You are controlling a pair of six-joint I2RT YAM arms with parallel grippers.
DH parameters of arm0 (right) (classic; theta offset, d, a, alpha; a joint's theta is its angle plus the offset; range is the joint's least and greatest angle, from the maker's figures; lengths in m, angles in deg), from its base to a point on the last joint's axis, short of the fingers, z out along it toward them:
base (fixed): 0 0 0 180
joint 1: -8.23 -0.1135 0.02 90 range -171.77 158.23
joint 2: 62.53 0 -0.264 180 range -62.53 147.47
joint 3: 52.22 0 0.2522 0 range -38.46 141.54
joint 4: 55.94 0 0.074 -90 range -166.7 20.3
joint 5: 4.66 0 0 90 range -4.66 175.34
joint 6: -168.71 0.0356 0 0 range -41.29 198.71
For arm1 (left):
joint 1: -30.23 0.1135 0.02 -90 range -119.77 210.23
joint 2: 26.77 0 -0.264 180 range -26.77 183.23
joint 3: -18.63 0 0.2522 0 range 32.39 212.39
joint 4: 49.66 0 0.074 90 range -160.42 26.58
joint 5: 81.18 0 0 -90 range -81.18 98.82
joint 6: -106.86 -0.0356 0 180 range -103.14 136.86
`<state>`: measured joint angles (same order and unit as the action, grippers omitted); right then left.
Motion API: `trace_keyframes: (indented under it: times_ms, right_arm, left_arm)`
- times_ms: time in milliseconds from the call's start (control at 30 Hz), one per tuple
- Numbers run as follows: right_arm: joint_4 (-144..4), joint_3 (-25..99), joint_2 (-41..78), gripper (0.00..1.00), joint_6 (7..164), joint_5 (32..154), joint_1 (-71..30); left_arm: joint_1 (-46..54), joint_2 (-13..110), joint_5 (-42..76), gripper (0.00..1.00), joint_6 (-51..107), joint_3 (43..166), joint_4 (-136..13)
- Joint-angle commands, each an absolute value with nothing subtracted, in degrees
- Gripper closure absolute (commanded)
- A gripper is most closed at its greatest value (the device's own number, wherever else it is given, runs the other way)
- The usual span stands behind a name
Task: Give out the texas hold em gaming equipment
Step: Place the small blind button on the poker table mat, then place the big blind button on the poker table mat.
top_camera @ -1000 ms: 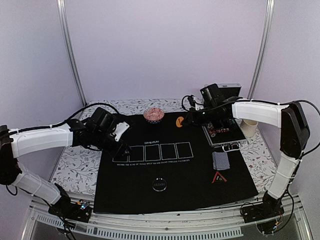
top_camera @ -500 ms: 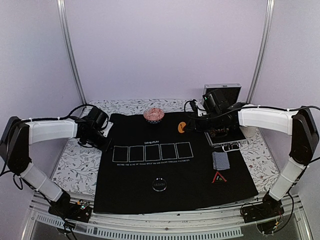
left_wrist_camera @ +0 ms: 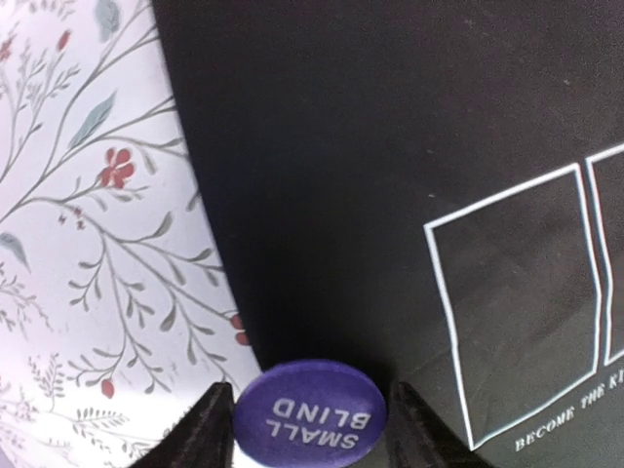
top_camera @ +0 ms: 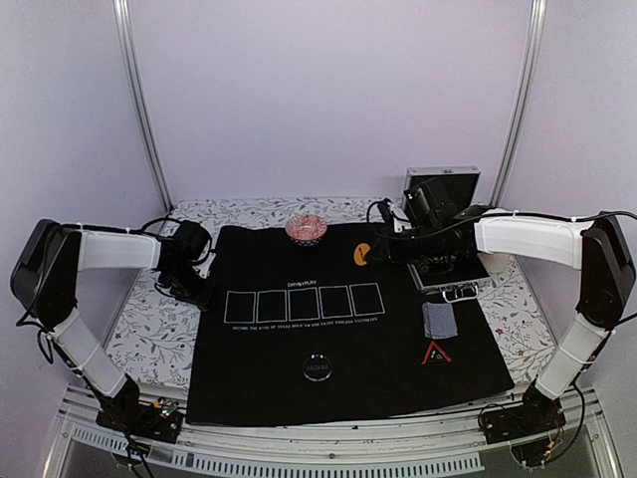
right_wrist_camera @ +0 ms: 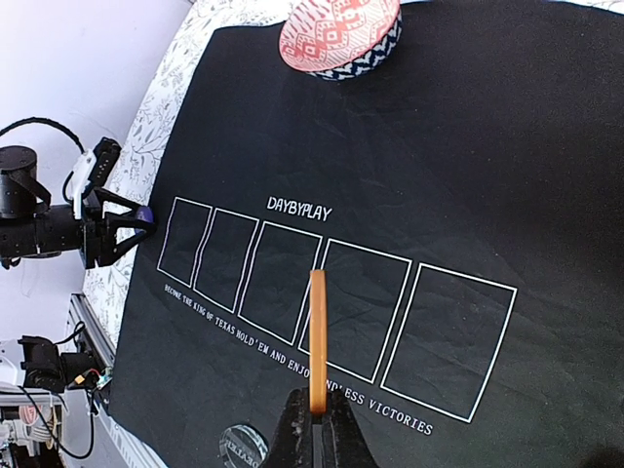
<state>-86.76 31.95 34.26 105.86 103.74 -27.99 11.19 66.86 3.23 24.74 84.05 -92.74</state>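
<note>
left fingers [left_wrist_camera: 208,436]: I'm seeing them half spread, flanking the blue button [left_wrist_camera: 310,420] at the mat's [left_wrist_camera: 341,146] left edge; I cannot tell if they're gripping.
right fingers [right_wrist_camera: 292,439]: I'm pinching the orange button [right_wrist_camera: 318,331] edge-on above the mat.

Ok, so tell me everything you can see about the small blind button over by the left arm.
The small blind button is a round, flat disc, blue-purple, with a smooth plastic-looking face and SMALL BLIND in white capitals, upside down in the left wrist view. It faces up between the fingers of the left end effector, one on each side, right where the left edge of the black mat meets the floral tablecloth. Whether the fingers pinch it, or whether it rests on the surface, cannot be told.
</note>
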Motion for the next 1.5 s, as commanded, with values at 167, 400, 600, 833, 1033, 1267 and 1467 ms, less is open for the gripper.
trace_keyframes:
  times_ms: [167,400,600,833,1033,1267,1467]
  right_arm:
    - [-82.9,37.2,38.6,0.98,105.6,109.8,-28.2]
    - [-81.2,44.7,47.4,0.98,107.4,111.3,-28.2]
    - [-78.0,52.0,56.0,0.98,109.9,113.2,-27.6]
    - [-66.6,51.4,62.6,0.98,119.5,117.2,-24.4]
    - [-70.5,52.6,67.0,0.98,120.9,114.5,-22.8]
    - [-74.6,55.1,70.0,0.98,118.7,111.5,-21.4]
    - [-75.4,57.2,71.3,0.98,118.7,110.7,-21.3]
  left_arm:
    - [11.4,65.1,12.0,0.39,23.4,85.1,-92.8]
    - [11.4,62.9,12.3,0.19,23.3,85.1,-92.6]
    - [11.4,59.5,11.3,0.13,22.9,85.7,-92.7]
    - [11.2,50.9,14.8,0.12,22.9,83.6,-88.3]
    - [10.3,49.9,15.6,0.12,22.9,83.8,-88.1]
    - [8.7,49.6,16.2,0.1,22.3,83.7,-88.2]
    - [8.4,49.7,16.6,0.1,22.3,83.8,-88.2]
